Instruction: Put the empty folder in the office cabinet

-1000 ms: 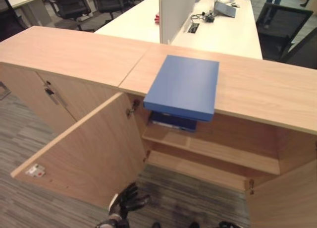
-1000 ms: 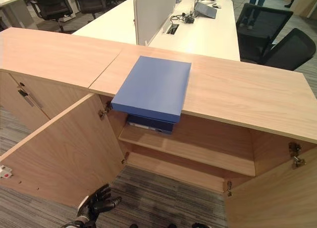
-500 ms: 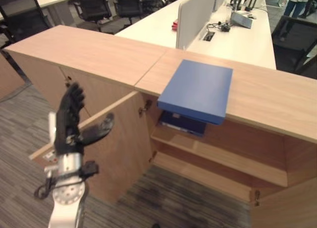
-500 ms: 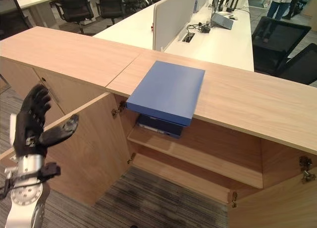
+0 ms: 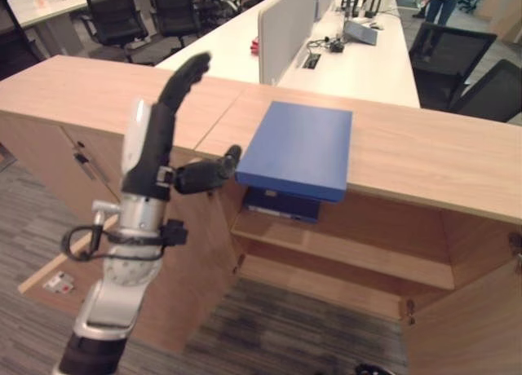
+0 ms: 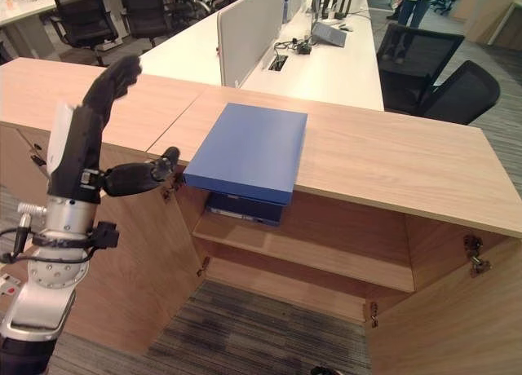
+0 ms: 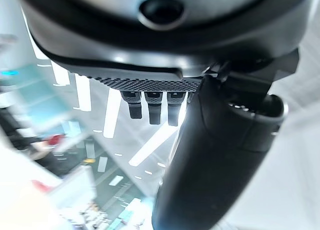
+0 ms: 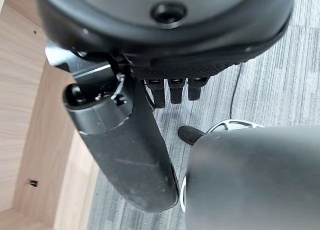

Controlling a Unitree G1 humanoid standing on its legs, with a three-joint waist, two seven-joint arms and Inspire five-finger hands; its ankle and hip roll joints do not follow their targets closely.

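Blue folder (image 5: 298, 147) lies flat on the cabinet top (image 5: 424, 159), a little right of centre in the left eye view, with its near edge jutting out over the open compartment. It looks stiff and boxy, with broad smooth covers that would probably slide under a light touch; being empty, it should weigh little. The overhanging near edge seems the best place to take it (thumb under, fingers on top), since the rest sits flush on the wood. Below it, a second dark blue folder (image 5: 281, 204) rests on the upper shelf (image 5: 351, 249), and the cabinet door (image 5: 183, 261) stands swung open at the lower left. The left hand (image 5: 159, 143) is raised at the left of the frame, released, its fingers straight and pointing up, thumb stretched toward the folder's near left corner without touching it. The right hand (image 8: 135, 140) hangs over the carpet, fingers relaxed and holding nothing.
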